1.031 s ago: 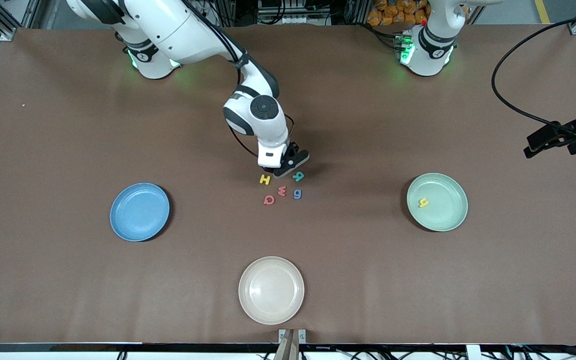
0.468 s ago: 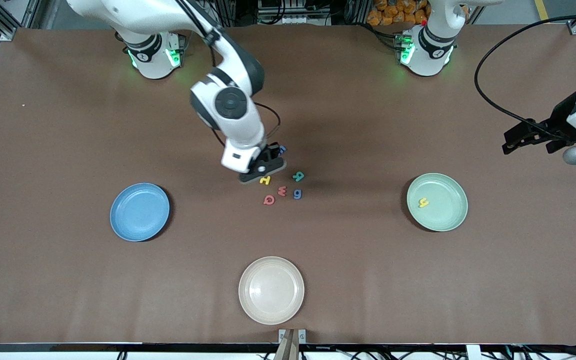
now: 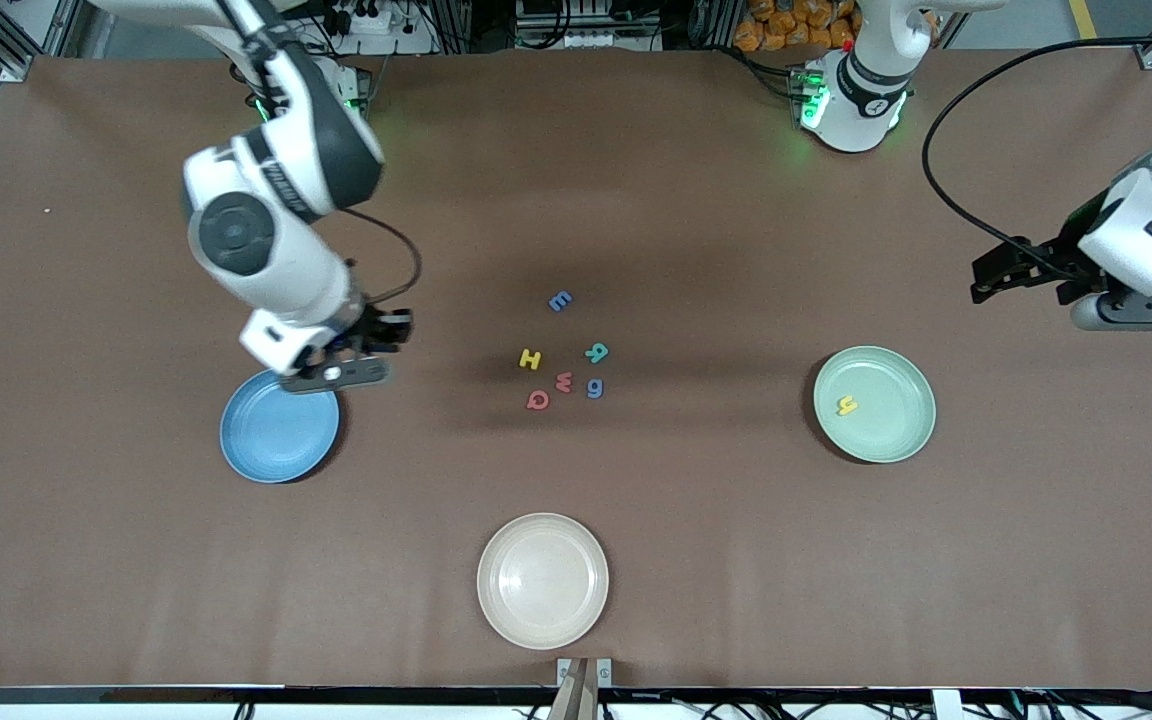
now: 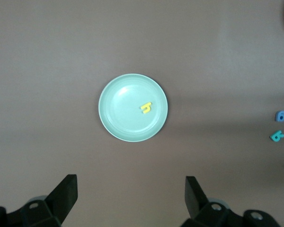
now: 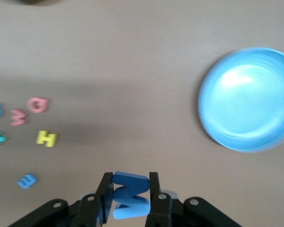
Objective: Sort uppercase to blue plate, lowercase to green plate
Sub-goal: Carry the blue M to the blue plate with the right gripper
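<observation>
My right gripper (image 3: 341, 368) hangs short of the blue plate (image 3: 276, 440), shut on an uppercase blue W/M (image 5: 129, 194) held upright between its fingers. On the table's middle lie the yellow H (image 3: 530, 359), teal R (image 3: 596, 352), red Q (image 3: 537, 400), red w (image 3: 564, 381), blue g (image 3: 595, 387) and blue m (image 3: 560, 300). A lowercase yellow h (image 3: 846, 405) rests in the green plate (image 3: 891, 395). My left gripper (image 4: 130, 184) stands open and empty above bare table beside the green plate (image 4: 123, 118).
A cream plate (image 3: 542, 580) sits near the table's front edge, nearer to the camera than the letters. A black cable (image 3: 946, 190) loops above the table at the left arm's end.
The right arm has swung from the letter cluster toward the blue plate with the blue W/M in its grip, uncovering the blue m. The left arm has drifted inward over the table.
</observation>
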Tool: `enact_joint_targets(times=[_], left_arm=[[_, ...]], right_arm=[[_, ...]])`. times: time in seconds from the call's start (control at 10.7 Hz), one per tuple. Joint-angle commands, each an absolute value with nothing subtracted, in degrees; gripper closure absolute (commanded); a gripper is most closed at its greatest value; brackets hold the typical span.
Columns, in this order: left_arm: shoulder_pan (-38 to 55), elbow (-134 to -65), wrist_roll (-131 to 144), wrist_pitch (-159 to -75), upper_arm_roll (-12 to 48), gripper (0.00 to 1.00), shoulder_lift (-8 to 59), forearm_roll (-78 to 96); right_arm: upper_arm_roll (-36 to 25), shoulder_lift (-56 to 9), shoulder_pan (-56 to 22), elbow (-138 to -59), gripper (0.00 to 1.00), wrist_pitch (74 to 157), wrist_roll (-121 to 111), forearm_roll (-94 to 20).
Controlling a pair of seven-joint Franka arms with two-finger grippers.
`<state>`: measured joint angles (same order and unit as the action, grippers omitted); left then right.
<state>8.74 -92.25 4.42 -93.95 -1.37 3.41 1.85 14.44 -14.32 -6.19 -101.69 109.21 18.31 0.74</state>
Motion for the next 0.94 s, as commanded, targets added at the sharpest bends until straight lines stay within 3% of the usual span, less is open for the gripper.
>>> enact_joint_targets(times=[0.0, 0.28, 0.47, 0.84], left_arm=[[8.7, -93.07, 2.73, -93.86, 1.65, 0.0, 4.47, 1.76], [8.88, -95.7, 1.94, -97.97, 7.01, 0.0, 7.73, 4.83], [8.79, -100.35, 1.23, -106.83, 11.32, 0.0, 8.96, 4.75], [11.42, -106.17, 1.32, -121.44, 16.6, 0.0, 14.13, 4.4]], right_arm=[[11.45, -11.78, -2.73, -103.8, 1.0, 108.02, 14.97, -0.35], [6.08, -14.66, -0.44, -105.2, 1.0, 108.89, 7.93, -0.62], [4.92, -18.35, 0.17, -105.21, 1.0, 111.95, 6.86, -0.7], [4.31, -28.01, 2.02, -105.03, 1.0, 125.47, 6.77, -0.7]])
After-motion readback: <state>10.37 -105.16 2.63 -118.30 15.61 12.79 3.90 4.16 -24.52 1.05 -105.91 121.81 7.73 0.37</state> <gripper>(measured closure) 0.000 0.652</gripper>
